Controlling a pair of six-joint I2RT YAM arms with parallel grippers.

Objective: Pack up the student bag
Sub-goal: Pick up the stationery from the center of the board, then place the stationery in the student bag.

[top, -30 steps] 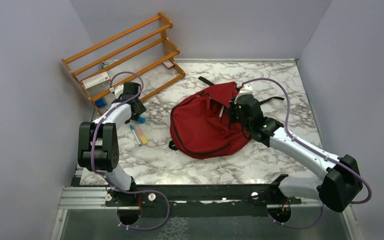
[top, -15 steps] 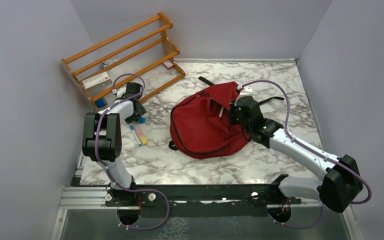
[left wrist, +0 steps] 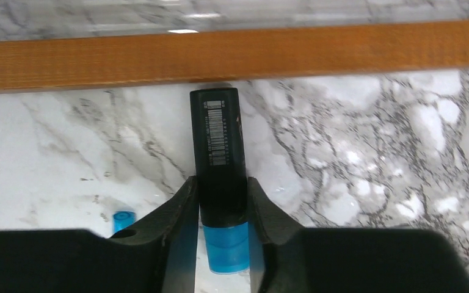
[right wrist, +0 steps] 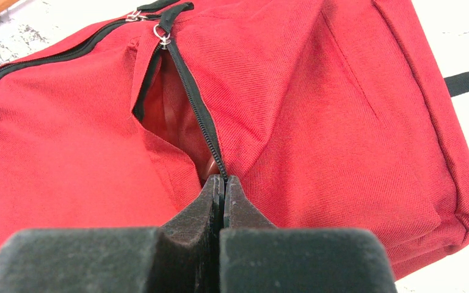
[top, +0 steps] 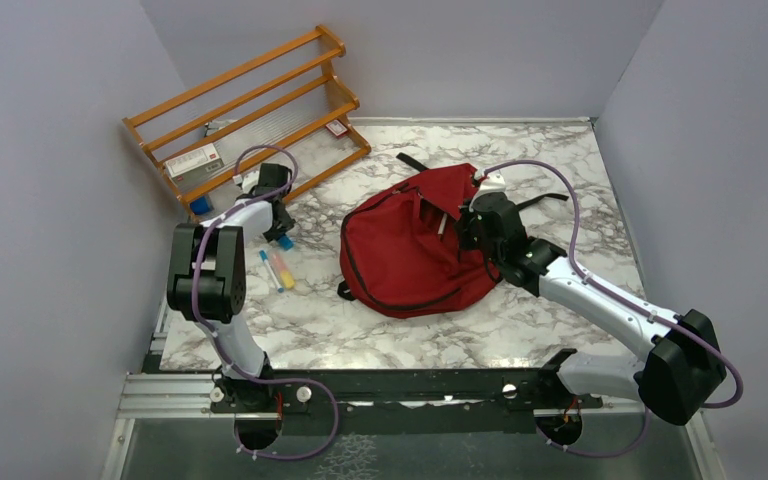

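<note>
The dark red student bag (top: pixel 410 250) lies on the marble table, its front zipper partly open; in the right wrist view (right wrist: pixel 342 91) the black zipper line runs down to my fingertips. My right gripper (top: pixel 467 228) (right wrist: pixel 225 180) is shut on the zipper edge of the bag's opening. My left gripper (top: pixel 282 228) (left wrist: pixel 220 183) is shut on a black marker with a blue end (left wrist: pixel 218 140), low over the table beside the wooden rack. The marker's black end with a barcode points at the rack's rail.
An orange wooden rack (top: pixel 250 110) stands at the far left with a small box (top: pixel 193 160) on it; its rail (left wrist: pixel 232 52) crosses the left wrist view. Two pens (top: pixel 278 268) lie on the table left of the bag. The blue end of one pen lies near the left fingers.
My left gripper has shifted a little to the right along the rack, and its elbow has swung with it. The right arm and the bag have not moved.
</note>
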